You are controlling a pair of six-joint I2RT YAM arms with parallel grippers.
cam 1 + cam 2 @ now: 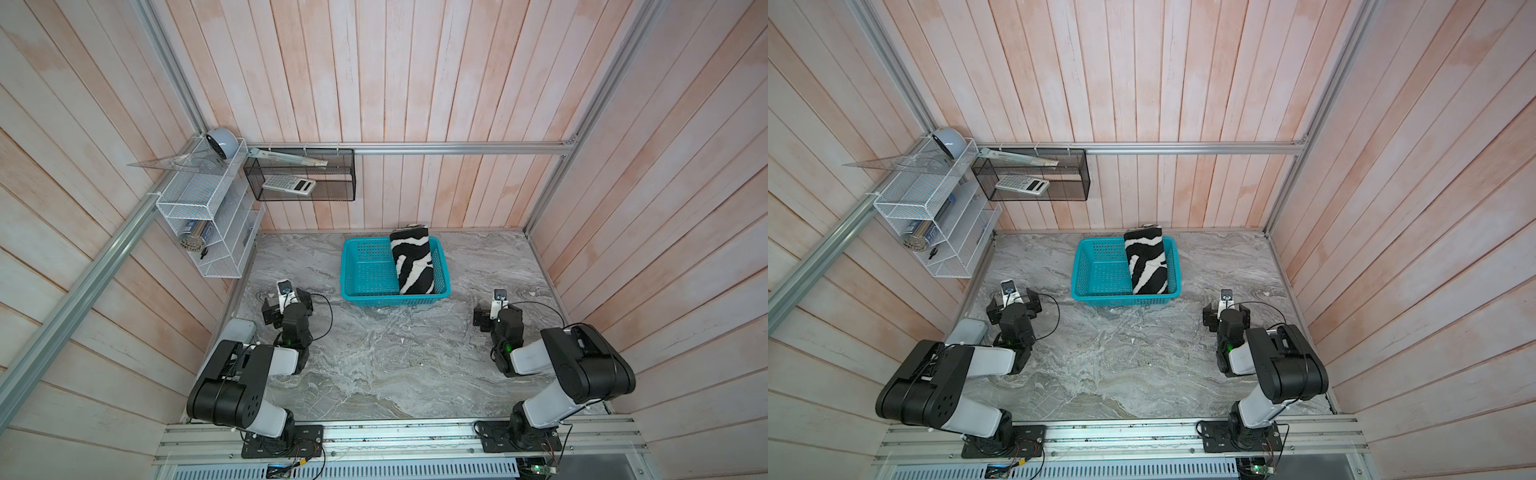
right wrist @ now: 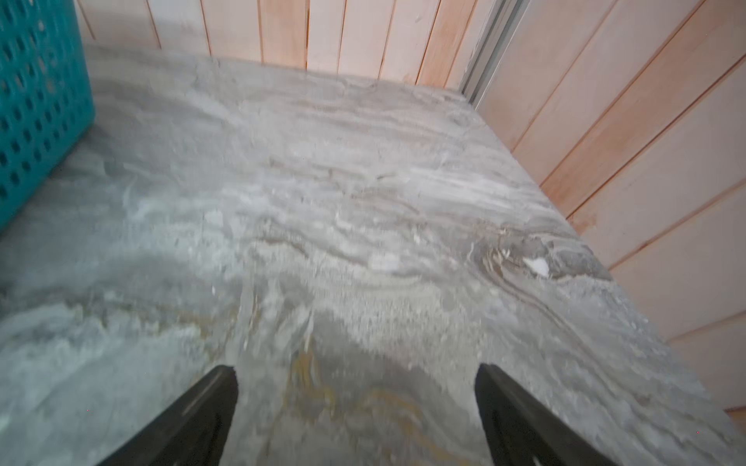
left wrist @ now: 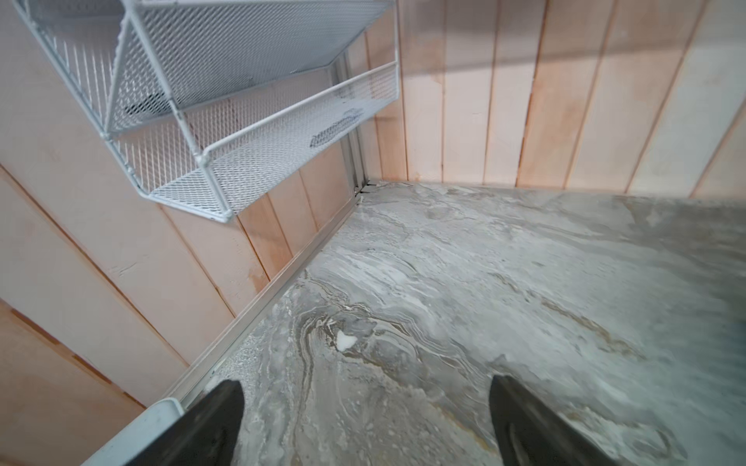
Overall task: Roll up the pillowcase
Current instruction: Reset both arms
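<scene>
Rolled pillowcase (image 1: 414, 259) inside teal basket (image 1: 365, 270)

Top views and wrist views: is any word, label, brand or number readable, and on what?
None can be read.
Calculator: key and display print too small.
Ruler: scale marks blurred.
Pillowcase, teal basket: no text shows.

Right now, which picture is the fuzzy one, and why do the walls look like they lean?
The right wrist view is fuzziest: the teal basket and marble table look smeared. The left wrist view is sharper; its white mesh shelf is crisp. In both top views the pillowcase stripes are clear, but the wide lens splays the walls.
</scene>
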